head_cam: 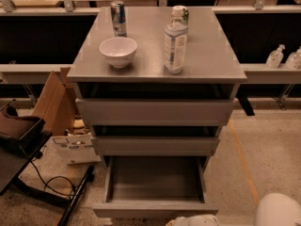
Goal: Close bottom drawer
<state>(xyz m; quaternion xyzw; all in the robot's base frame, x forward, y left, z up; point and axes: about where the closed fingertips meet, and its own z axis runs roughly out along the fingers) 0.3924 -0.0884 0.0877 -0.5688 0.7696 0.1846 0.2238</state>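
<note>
The grey cabinet (207, 55) has three drawers. The bottom drawer (155, 208) is pulled out towards me, and its shallow grey tray interior (155, 178) is empty. The middle drawer front (155, 145) and the top drawer front (155, 111) each stand out a little. A pale part at the bottom edge is my gripper (190, 220). It sits just in front of the bottom drawer's front, right of its middle. A rounded white part of my arm (278, 211) shows at the bottom right.
On the cabinet top stand a white bowl (118, 51), a can (118, 18) and a clear water bottle (175, 41). A cardboard box (54, 102), a black stand with cables (28, 173) and a white carton (75, 147) lie to the left. Bare floor lies to the right.
</note>
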